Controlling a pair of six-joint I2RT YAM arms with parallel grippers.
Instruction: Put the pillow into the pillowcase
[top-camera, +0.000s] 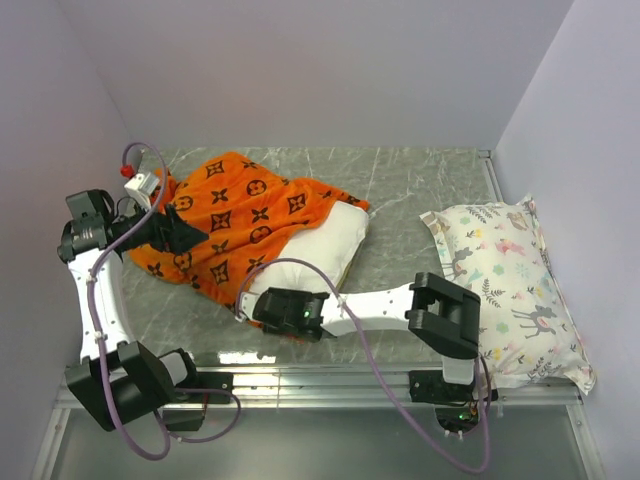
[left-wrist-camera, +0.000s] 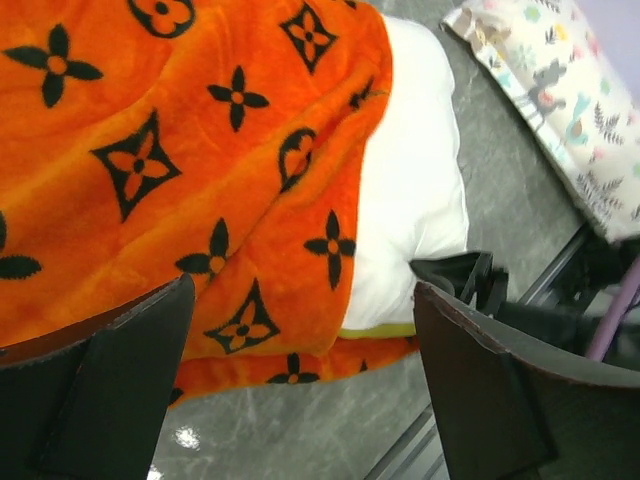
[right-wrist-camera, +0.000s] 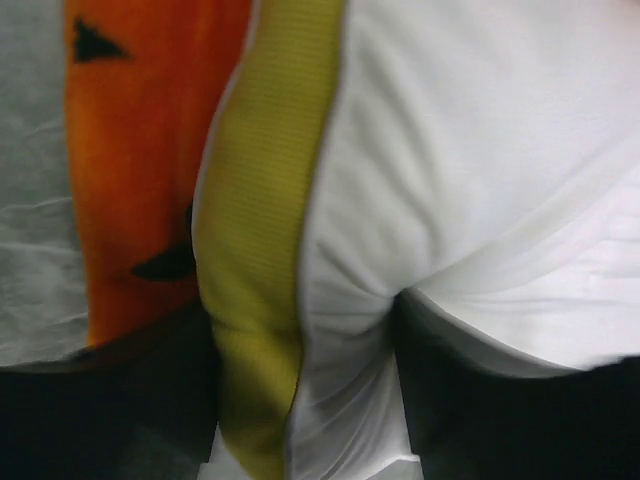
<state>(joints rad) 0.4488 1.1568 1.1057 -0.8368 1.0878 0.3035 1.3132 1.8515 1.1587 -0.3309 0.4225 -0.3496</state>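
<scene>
Looking at a grey marble-pattern table (top-camera: 410, 190), boxed in by plain pale walls (top-camera: 330, 70) on three sides, with an aluminium rail (top-camera: 330, 385) running along the near edge. Count: two arms, two grippers, one pillow (top-camera: 325, 240), one pillowcase (top-camera: 235, 215), one deer-print pillow (top-camera: 510, 285), two purple cables. Pillow lies mid-table on a diagonal. Its far-left part is covered by the pillowcase; its right end and near corner are bare white. Left wrist view shows orange cloth both above and below the pillow's yellow band, so that part sits inside the case mouth. Pillowcase is rumpled and spreads toward the left wall. Deer-print pillow lies flat against the right wall, well apart from the rest and untouched. Left gripper (top-camera: 195, 235) is over the left side of the pillowcase, jaws wide apart, nothing between them but the cloth below. Right gripper (top-camera: 255, 303) is at the pillow's near-left corner. Right wrist view is blurred, but the yellow-banded edge fills the gap between the jaws and the white cloth puckers against one of the fingers (right-wrist-camera: 480, 420), so it reads as pinched on the pillow edge. Orange cloth lies just beside that edge.
</scene>
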